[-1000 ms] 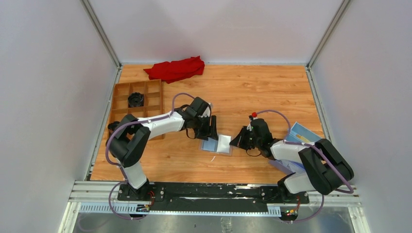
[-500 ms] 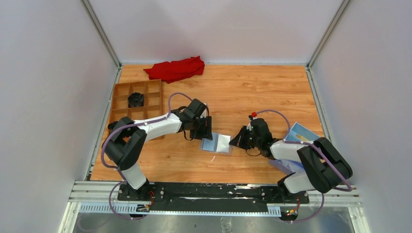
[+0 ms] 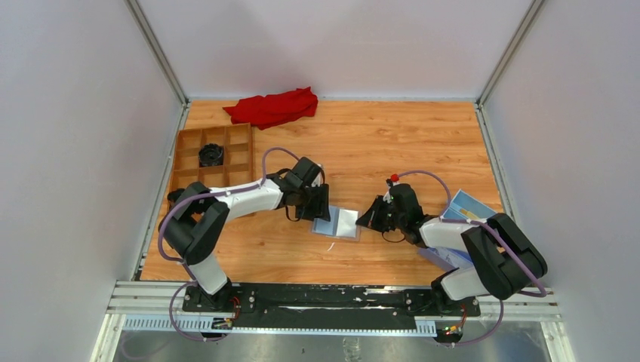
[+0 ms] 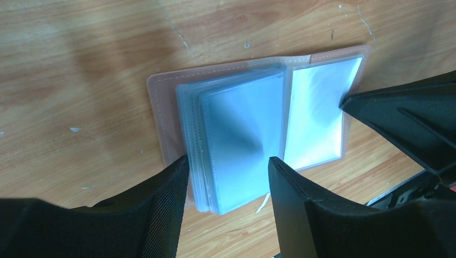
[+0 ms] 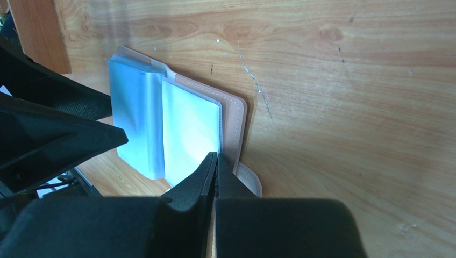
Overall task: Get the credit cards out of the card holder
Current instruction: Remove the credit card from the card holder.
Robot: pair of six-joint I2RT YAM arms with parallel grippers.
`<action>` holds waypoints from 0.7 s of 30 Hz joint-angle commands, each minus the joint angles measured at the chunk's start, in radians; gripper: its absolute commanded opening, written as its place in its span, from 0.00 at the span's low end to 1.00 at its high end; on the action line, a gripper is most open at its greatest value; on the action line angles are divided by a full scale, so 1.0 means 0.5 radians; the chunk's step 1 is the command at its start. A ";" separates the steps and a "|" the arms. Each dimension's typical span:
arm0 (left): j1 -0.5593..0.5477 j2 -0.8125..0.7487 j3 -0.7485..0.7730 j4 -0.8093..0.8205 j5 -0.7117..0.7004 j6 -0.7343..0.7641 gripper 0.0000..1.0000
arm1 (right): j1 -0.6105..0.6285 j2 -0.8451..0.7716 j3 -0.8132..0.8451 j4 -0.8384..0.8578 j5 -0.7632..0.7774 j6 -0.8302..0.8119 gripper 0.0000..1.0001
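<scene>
The card holder (image 3: 337, 223) lies open on the wooden table, tan-pink outside with pale grey-blue clear sleeves inside. It also shows in the left wrist view (image 4: 253, 140) and the right wrist view (image 5: 161, 126). No credit card shows apart from the sleeves; whether the sleeves hold cards I cannot tell. My left gripper (image 3: 317, 205) is open, its fingers (image 4: 161, 209) either side of the holder's left stack of sleeves, just above it (image 4: 228, 161). My right gripper (image 3: 367, 219) is shut, its tips (image 5: 215, 157) at the holder's right edge on the pink cover.
A brown compartment tray (image 3: 226, 136) with a black object (image 3: 211, 154) stands at the left. A red cloth (image 3: 273, 107) lies at the back. A blue box (image 3: 469, 205) sits at the right beside my right arm.
My left gripper has shifted a little left and nearer, settling over the holder's left half. The right gripper and the holder have stayed in place.
</scene>
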State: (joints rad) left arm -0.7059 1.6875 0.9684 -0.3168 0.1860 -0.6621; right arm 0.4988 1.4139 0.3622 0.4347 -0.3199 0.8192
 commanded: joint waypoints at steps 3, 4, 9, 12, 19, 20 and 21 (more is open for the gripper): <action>-0.104 -0.014 0.060 0.078 0.064 -0.024 0.57 | -0.013 0.144 -0.087 -0.369 0.166 -0.082 0.00; -0.116 -0.010 0.071 0.078 0.071 -0.023 0.57 | -0.013 0.142 -0.087 -0.371 0.164 -0.086 0.00; -0.179 -0.040 0.148 0.068 0.112 -0.029 0.57 | -0.013 0.130 -0.089 -0.373 0.167 -0.085 0.00; -0.219 -0.090 0.175 0.118 0.153 -0.070 0.56 | -0.014 0.128 -0.097 -0.370 0.167 -0.078 0.00; -0.272 -0.045 0.230 0.272 0.358 -0.145 0.56 | -0.013 0.040 -0.107 -0.360 0.119 -0.110 0.00; -0.274 -0.022 0.231 0.289 0.373 -0.153 0.56 | -0.013 0.018 -0.110 -0.368 0.113 -0.115 0.00; -0.277 -0.003 0.229 0.299 0.380 -0.157 0.56 | -0.013 -0.040 -0.113 -0.392 0.112 -0.121 0.00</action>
State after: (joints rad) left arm -0.8398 1.6653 1.0657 -0.2291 0.3046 -0.7124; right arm 0.4969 1.4010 0.3618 0.4370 -0.3241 0.8173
